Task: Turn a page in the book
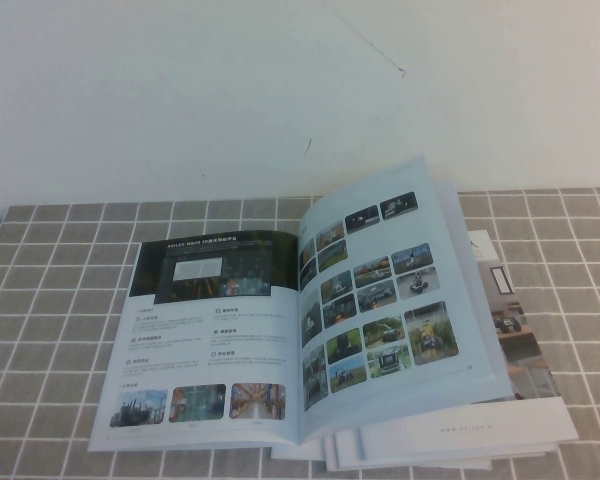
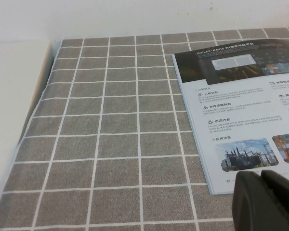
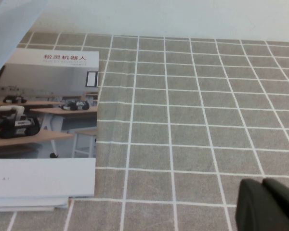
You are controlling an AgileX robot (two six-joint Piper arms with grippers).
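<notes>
1. The book (image 1: pixel 310 330) is lying open near the bench's front edge, atop plainer booklets (image 3: pixel 43 125).
2. The page (image 1: pixel 205 340), thin, glossy and slippery, is lying flat; its free outer edge looks best for lifting.
3. Left gripper (image 2: pixel 260 199) is hovering by the page's front corner, fingers together.
4. Right gripper (image 3: pixel 265 204) is hanging over the cloth (image 3: pixel 192 110) toward the bench's right edge, fingers together.

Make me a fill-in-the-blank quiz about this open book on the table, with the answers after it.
1. The book lies ____ on the checked cloth.
2. The page with the dark banner lies on the book's ____ side in the high view.
3. Under the book lie white ____ showing a room photo.
4. Neither the left gripper nor the right gripper is ____ the book.

Missing words: open; left; booklets; touching
</notes>
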